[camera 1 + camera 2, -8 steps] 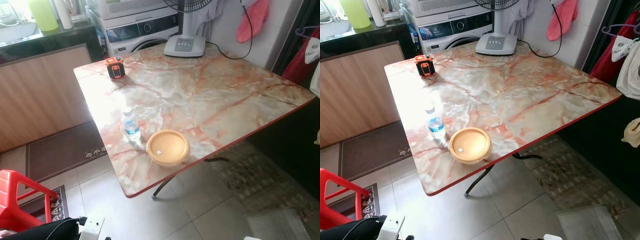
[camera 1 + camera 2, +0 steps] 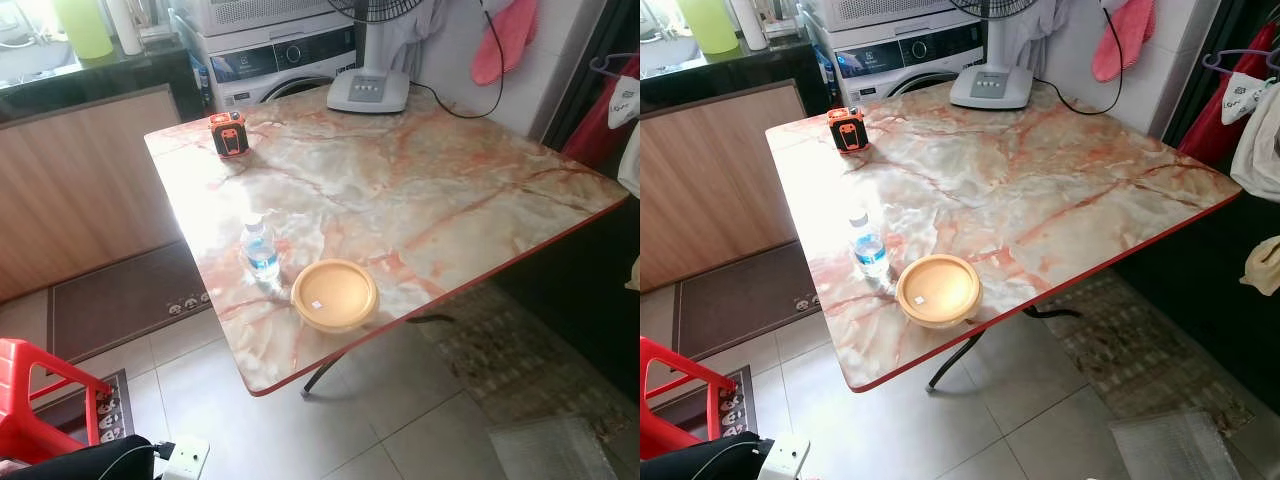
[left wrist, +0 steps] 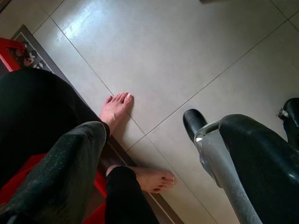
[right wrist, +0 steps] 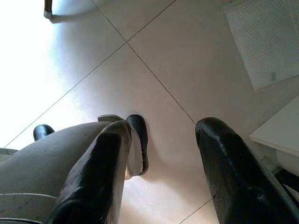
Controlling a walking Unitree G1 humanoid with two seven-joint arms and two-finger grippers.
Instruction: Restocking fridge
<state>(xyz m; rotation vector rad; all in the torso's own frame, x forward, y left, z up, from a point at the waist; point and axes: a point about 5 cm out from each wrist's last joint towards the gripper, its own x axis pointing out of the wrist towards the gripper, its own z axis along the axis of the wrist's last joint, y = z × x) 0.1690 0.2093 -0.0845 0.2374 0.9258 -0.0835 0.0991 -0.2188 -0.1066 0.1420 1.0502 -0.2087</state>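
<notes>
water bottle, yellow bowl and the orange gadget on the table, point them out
water bottle (image 2: 261, 252), left eye view, on its label
yellow bowl (image 2: 334, 294), left eye view, on the middle of its inside
orange gadget (image 2: 230, 135), left eye view, on its front face

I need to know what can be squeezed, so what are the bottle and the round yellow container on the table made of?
Bottle: looks like thin clear plastic, see-through with a blue label. Container: probably matte, opaque yellow plastic, with a moulded rim on its lid.

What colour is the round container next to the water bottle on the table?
Yellow-orange round container, clearest in the left eye view.
</notes>
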